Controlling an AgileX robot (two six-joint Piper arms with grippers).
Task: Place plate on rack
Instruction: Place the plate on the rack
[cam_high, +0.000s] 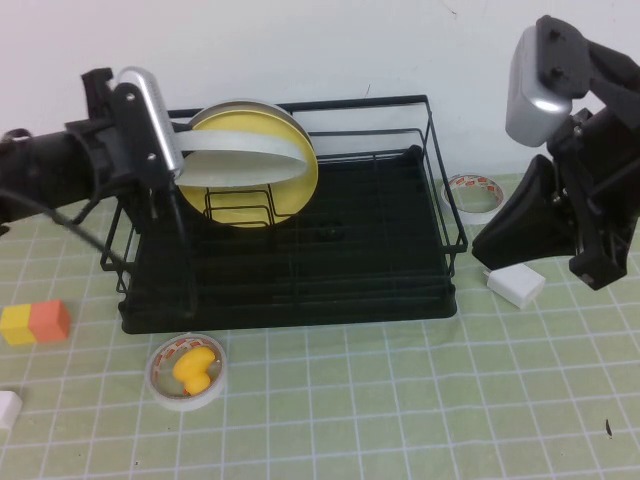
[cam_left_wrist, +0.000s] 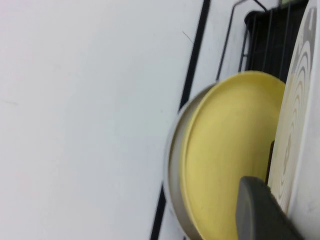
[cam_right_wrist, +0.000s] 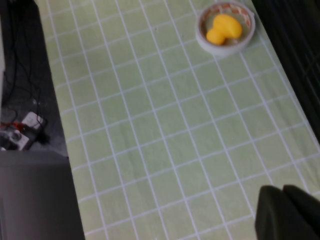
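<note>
**Plate aloft, not yet slotted**

Nearest the lens: tape roll (cam_high: 187, 373) with yellow toy inside, on the green mat. Beyond, left gripper (cam_high: 170, 160) clamped on the plate (cam_high: 245, 160), held above the rack (cam_high: 300, 290), just in front of the yellow plate (cam_high: 265, 195) standing in the dividers. Still to do: lower, seat, release. Right gripper (cam_high: 590, 225) parked at the rack's right; finger state cannot be told.

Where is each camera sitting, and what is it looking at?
High view: raised, angled down at the rack; both arms show, left gripper holding the white plate over it, right gripper parked beside it.
Left wrist view: beside the white plate, facing the yellow plate; one finger shows.
Right wrist view: looks down at the mat and tape roll.
Shared: the high view also shows the yellow plate and tape roll.
</note>
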